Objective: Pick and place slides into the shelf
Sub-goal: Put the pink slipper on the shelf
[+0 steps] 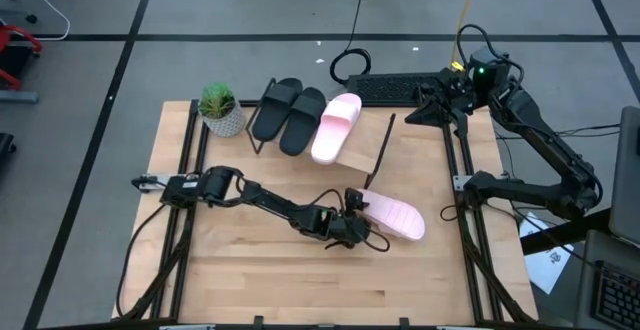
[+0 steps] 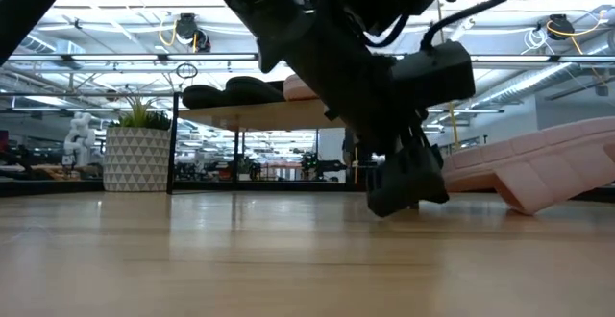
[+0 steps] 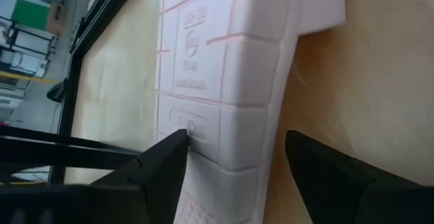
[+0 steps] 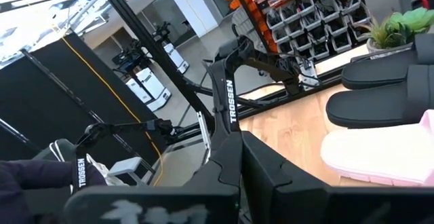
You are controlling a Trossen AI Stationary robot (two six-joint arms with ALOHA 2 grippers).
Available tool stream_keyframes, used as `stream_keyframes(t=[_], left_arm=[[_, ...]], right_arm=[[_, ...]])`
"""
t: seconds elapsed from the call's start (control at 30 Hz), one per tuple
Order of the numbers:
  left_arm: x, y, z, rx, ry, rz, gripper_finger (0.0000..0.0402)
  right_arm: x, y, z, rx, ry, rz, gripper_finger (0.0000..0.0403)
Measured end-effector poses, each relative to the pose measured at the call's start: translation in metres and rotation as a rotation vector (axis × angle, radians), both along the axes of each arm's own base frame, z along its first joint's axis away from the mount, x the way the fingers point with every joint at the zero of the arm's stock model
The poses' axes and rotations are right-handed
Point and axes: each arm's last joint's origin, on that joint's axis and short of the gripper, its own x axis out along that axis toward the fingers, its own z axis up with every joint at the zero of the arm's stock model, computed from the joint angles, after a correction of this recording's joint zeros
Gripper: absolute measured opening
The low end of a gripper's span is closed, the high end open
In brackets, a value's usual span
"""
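One pink slide (image 1: 395,217) lies loose on the table right of centre, its ribbed sole (image 3: 224,61) turned up. In the low view the slide (image 2: 538,168) sits slanted, one end raised. My left gripper (image 3: 234,163) is open and low over the table. Its two fingers stand on either side of the slide's end nearest the table's left. Two black slides (image 1: 288,115) and another pink one (image 1: 336,126) lie side by side on the shelf (image 2: 240,117) at the far edge. My right gripper (image 1: 432,110) waits shut at the far right, raised. My left gripper comes slanting down from the table's left, along the slide's length, with the slide's end (image 3: 203,149) between its open fingers. One fingertip (image 3: 169,153) stands right at the slide's edge; whether it touches, I cannot tell.
A potted plant (image 1: 220,110) stands at the shelf's left end. A black rod of the shelf's frame (image 1: 383,145) slants across the table just beyond the loose slide. A keyboard (image 1: 400,88) lies past the far edge. Bare wood shows on the near half of the table (image 1: 260,280).
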Motion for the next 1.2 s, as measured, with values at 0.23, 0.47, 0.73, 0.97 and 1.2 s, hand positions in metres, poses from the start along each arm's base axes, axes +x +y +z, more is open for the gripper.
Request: stream_keyframes(t=[0.23, 0.47, 0.73, 0.97, 1.2], left_arm=[[0.004, 0.016, 0.000, 0.012, -0.027, 0.072, 0.0248], [0.007, 0.031, -0.001, -0.081, -0.066, 0.129, 0.0157], [0.005, 0.009, 0.005, -0.083, -0.020, 0.049, 0.0050], [0.009, -0.025, 0.035, -0.134, 0.079, -0.053, 0.0050], [0.020, -0.033, 0.106, -0.220, 0.019, 0.011, 0.0050]], right_arm=[[0.000, 0.000, 0.001, -0.012, -0.008, 0.000, 0.0000], [0.000, 0.000, 0.001, -0.015, -0.011, 0.000, 0.0000], [0.000, 0.000, 0.001, -0.015, -0.011, 0.000, 0.0000], [0.000, -0.001, 0.001, -0.021, -0.012, -0.002, 0.0000], [0.001, -0.001, 0.003, -0.061, -0.036, -0.001, 0.0000]])
